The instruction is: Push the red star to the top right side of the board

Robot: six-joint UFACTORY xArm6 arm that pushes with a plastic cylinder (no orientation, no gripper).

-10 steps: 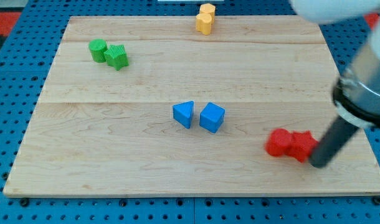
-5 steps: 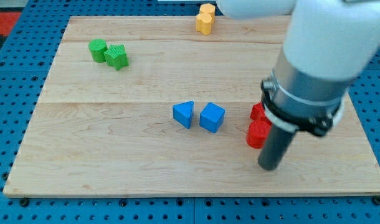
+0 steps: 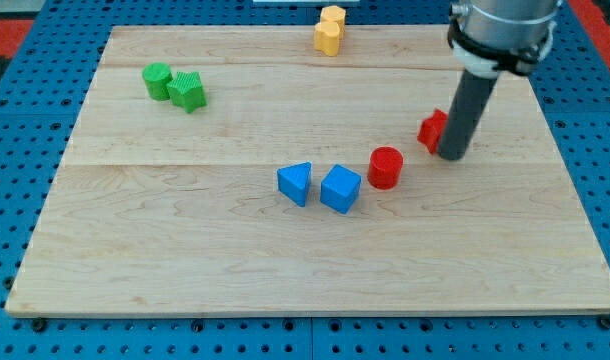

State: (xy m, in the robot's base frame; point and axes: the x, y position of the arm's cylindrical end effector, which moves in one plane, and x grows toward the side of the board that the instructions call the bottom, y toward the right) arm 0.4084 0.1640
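Observation:
The red star lies right of the board's middle, partly hidden behind my rod. My tip rests on the board, touching the star's lower right side. A red cylinder stands apart from the star, down and to its left, just right of the blue cube. The rod rises from the tip toward the view's top right.
A blue triangular block sits left of the blue cube. Two green blocks sit at the top left. Two yellow blocks sit at the top edge of the wooden board.
My tip swept from the bottom right up to the right of centre. Both red blocks moved up and left and separated: the star is now further up, the cylinder beside the blue cube.

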